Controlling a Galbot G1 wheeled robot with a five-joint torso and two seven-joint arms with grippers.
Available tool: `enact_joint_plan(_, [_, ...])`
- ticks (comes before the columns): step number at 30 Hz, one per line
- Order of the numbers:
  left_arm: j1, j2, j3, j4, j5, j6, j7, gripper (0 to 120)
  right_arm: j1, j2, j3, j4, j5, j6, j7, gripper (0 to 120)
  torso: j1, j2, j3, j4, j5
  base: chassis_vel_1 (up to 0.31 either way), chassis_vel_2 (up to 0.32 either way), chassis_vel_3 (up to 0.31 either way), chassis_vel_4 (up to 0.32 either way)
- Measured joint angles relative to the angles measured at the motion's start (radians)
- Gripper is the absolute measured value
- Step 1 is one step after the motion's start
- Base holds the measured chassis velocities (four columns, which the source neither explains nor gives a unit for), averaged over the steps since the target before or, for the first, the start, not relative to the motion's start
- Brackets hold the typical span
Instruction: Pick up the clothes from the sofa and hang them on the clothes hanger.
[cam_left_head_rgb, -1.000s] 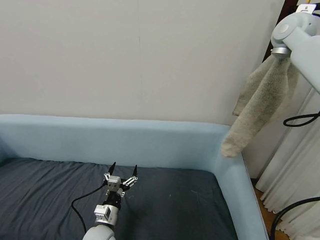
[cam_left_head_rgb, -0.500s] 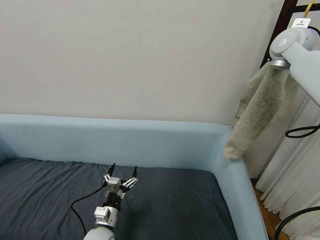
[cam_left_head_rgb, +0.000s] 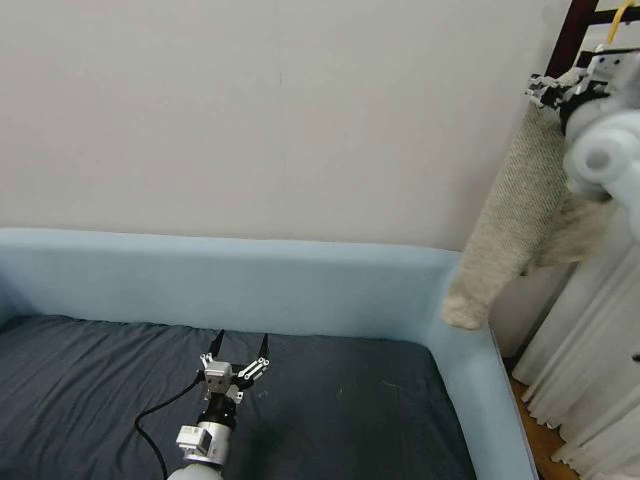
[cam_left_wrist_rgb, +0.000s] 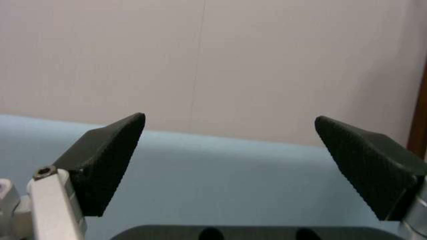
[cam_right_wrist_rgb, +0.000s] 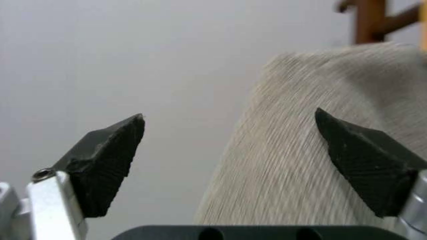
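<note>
A beige knitted garment (cam_left_head_rgb: 520, 205) hangs at the right, above the sofa's right arm, its lower end near the armrest top. My right gripper (cam_left_head_rgb: 558, 86) is at the garment's upper end, beside a dark wooden rack (cam_left_head_rgb: 578, 30) and a yellow hanger (cam_left_head_rgb: 622, 18). In the right wrist view this gripper (cam_right_wrist_rgb: 228, 116) is open, with the garment (cam_right_wrist_rgb: 313, 150) just ahead of its fingers and the wooden rack (cam_right_wrist_rgb: 370, 20) behind. My left gripper (cam_left_head_rgb: 238, 358) stands open and holding nothing low over the dark sofa seat (cam_left_head_rgb: 80, 385); the left wrist view shows its gripper (cam_left_wrist_rgb: 229, 117) facing the sofa back.
The light blue sofa back (cam_left_head_rgb: 250, 285) runs across the view, with its right arm (cam_left_head_rgb: 490, 400) beside white curtains (cam_left_head_rgb: 590, 390). A plain white wall (cam_left_head_rgb: 250, 110) is behind. A black cable (cam_left_head_rgb: 160, 410) trails from the left arm.
My right arm has swung toward the rack at about the same height; its fingers now show open at the garment's top. The left gripper barely moved.
</note>
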Motion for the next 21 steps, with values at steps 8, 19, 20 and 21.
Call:
enact_joint_plan(8, [0.177,-0.123,-0.142,-0.129,0.001,-0.025,0.03,100,-0.612,0.205,0.264,0.168,-0.262,0.165,-0.178,100,0.0,0.0,0.0,0.0032,-0.0011,0.0,0.0,0.0,0.0])
enact_joint_plan(19, [0.267,-0.151,-0.187,-0.127,0.062,-0.069,0.068,100,-1.126,0.537,0.502,0.1,-0.686,0.342,-0.442,100,0.0,0.0,0.0,0.0011,-0.001,0.0,0.0,0.0,0.0])
enact_joint_plan(20, [0.272,-0.154,-0.181,-0.129,0.072,-0.066,0.068,100,-1.163,0.564,0.532,0.112,-0.72,0.333,-0.424,100,0.0,0.0,0.0,0.0015,-0.0011,0.0,0.0,0.0,0.0])
enact_joint_plan(21, [0.275,-0.157,-0.173,-0.131,0.08,-0.064,0.067,100,-1.191,0.584,0.556,0.123,-0.75,0.323,-0.405,100,0.0,0.0,0.0,0.0016,-0.0012,0.0,0.0,0.0,0.0])
